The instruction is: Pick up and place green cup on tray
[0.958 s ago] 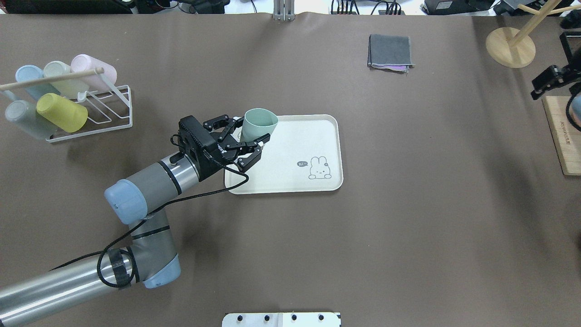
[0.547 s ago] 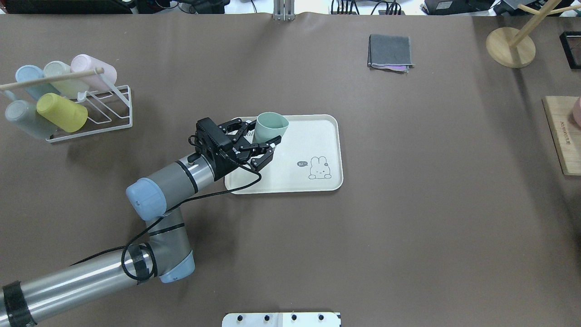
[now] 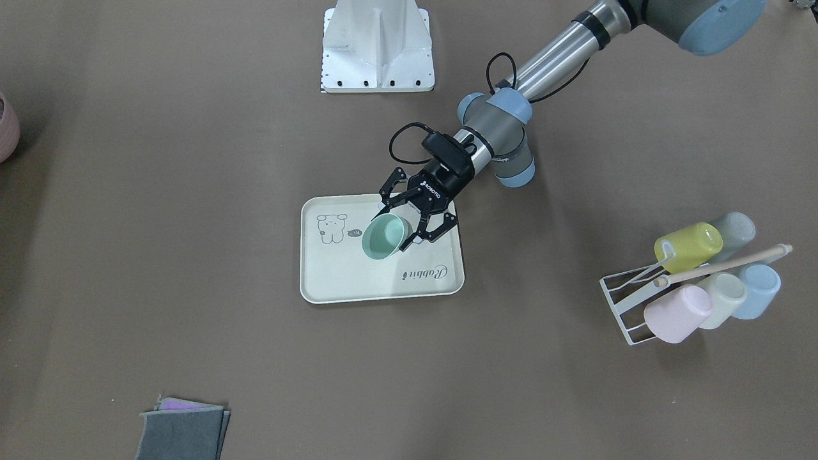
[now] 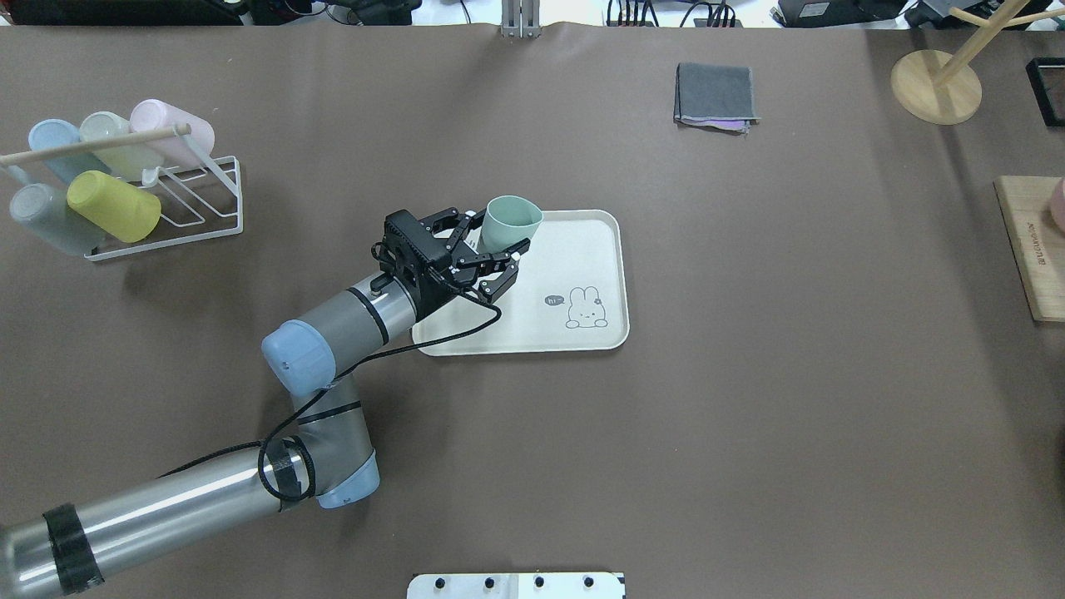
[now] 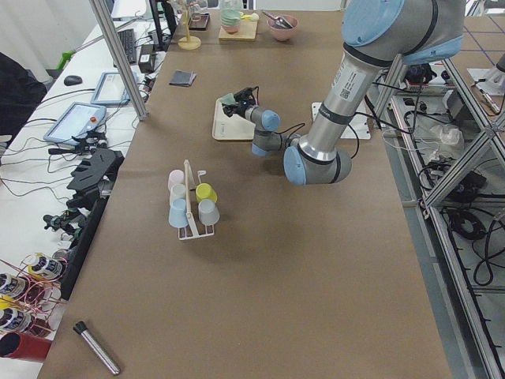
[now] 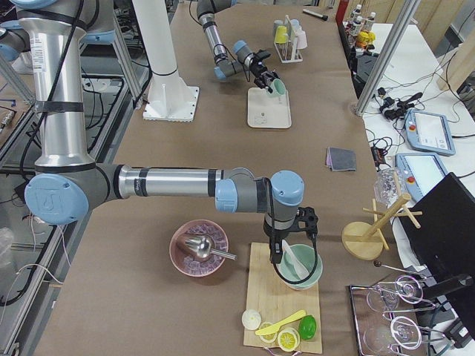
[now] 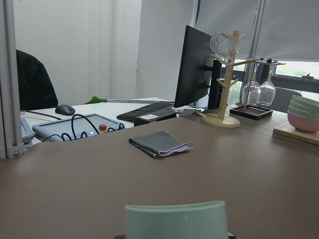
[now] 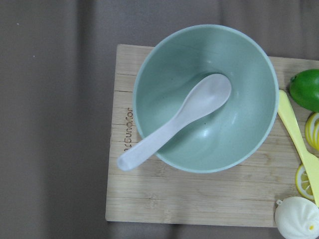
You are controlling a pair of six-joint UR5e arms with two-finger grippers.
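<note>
Brown desk [image 4: 749,374] for a backdrop. Got the green cup [image 4: 512,220] clamped low on its wall in the left end effector [image 4: 497,238], jaws half-spread, tilted over the tray [image 4: 582,249] near the middle of its top edge, seen from overhead. Probably light, stiff, slick plastic; best squeezed gently mid-wall. Counting one green cup, one tray, five racked cups [image 4: 112,204].

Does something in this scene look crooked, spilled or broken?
Only the green cup: gripped by the left gripper over the tray, it leans with its mouth tipped away from the gripper, not upright. Whether it touches the tray is unclear. Nothing looks spilled or broken.
</note>
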